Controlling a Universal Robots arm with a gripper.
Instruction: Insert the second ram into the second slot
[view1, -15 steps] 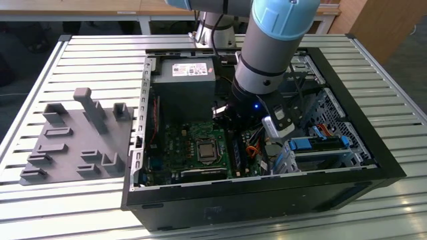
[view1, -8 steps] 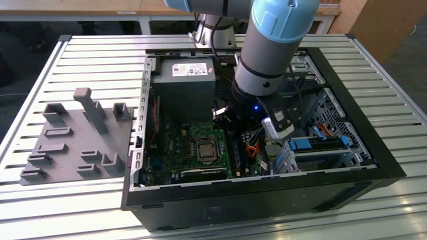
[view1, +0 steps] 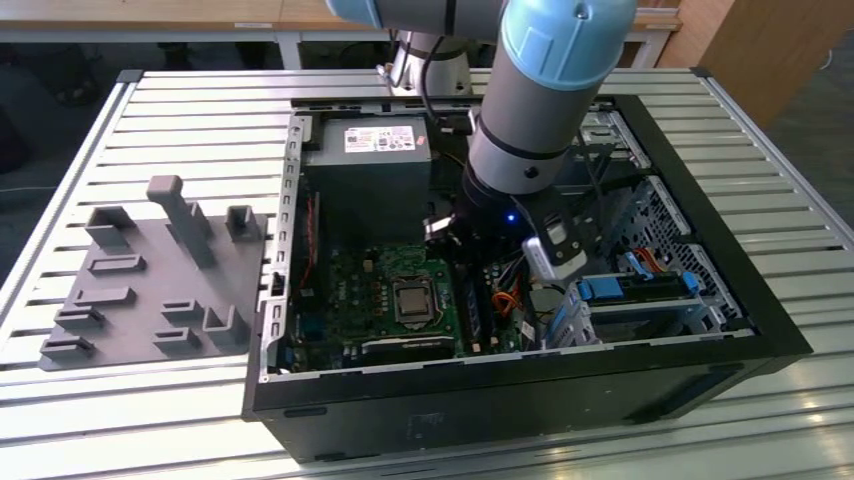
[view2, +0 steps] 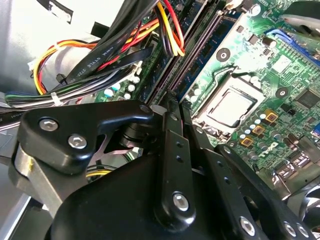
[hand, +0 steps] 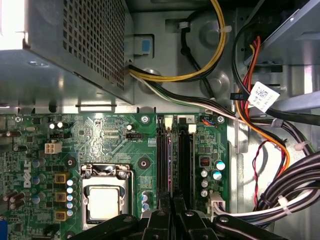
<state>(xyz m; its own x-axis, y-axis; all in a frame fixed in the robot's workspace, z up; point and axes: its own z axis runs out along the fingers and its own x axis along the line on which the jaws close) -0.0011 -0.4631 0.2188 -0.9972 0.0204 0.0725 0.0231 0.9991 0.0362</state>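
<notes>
Down inside the open computer case (view1: 534, 385), my gripper (view1: 487, 265) hangs over the black memory slots (view1: 477, 310) beside the green motherboard (view1: 360, 290). In both wrist views the black fingers (hand: 164, 212) are pressed close together. A thin blue strip, the second ram (hand: 173, 165), runs edge-on from my gripper (hand: 172, 197) along the memory slots (hand: 186, 160). It lies between two black slot rails. How deep it sits in a slot is hidden. In the second wrist view my gripper (view2: 175, 97) points straight down the memory slots (view2: 200, 45).
The grey power supply (view1: 367, 170) sits close beside the arm. Cable bundles (hand: 280, 195) crowd one side of the slots. The processor socket (hand: 106, 197) lies on the other side. Blue drive-bay clips (view1: 641, 290) fill the case's corner, and a grey fixture (view1: 147, 280) stands outside the case.
</notes>
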